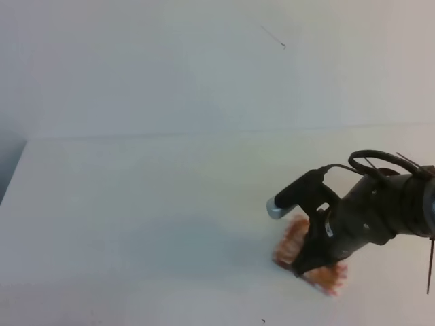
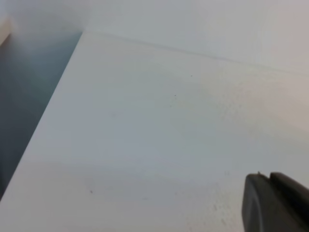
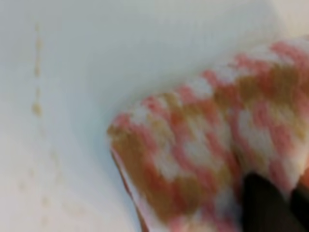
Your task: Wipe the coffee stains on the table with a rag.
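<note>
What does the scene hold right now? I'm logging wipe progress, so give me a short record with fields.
rag: orange-pink and white zigzag cloth, lying on the table under the right arm, brown patches soaked into it in the right wrist view
right gripper: down on the rag, jaws shut on it
coffee stains: faint tan streaks and droplets remain beside the rag
table: white surface
left gripper: only a dark tip shows, above the table; jaw state unclear

Right arm: matte black, bulky jointed housing
Wrist camera: black cylindrical barrel with a silver-grey front cap
Cables: thin black wire loop arching over the housing
Left gripper: dark grey, blocky rounded-edge fingertips
</note>
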Controlling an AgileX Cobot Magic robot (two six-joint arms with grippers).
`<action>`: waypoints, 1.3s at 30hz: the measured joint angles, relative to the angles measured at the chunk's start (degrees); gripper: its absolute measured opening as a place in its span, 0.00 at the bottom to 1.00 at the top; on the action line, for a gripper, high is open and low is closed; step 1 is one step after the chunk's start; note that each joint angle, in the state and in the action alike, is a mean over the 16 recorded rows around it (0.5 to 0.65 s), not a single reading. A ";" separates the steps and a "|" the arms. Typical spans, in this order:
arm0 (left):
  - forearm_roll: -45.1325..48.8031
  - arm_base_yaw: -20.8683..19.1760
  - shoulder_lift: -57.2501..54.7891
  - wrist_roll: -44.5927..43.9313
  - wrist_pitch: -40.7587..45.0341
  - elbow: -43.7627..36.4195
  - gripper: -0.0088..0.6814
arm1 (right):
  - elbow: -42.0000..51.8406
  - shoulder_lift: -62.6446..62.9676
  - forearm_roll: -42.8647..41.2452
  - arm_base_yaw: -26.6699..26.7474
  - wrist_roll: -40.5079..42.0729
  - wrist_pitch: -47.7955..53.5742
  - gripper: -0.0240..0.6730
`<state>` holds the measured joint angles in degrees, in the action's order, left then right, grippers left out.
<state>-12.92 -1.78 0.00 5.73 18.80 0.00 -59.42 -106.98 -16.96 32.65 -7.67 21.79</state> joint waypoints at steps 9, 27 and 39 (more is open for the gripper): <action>0.00 0.00 0.00 0.00 0.00 0.00 0.01 | 0.00 11.16 -9.52 -0.41 -5.17 2.78 0.06; 0.00 0.00 0.00 -0.02 0.00 0.00 0.01 | -0.08 3.70 -14.09 -5.87 -24.61 -3.71 0.08; 0.00 0.00 0.00 -0.08 0.00 0.00 0.01 | -3.31 3.71 -8.78 -6.20 -23.94 -2.19 0.32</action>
<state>-12.92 -1.78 0.00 5.65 18.80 0.00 -62.73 -103.27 -25.74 26.46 -31.60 19.60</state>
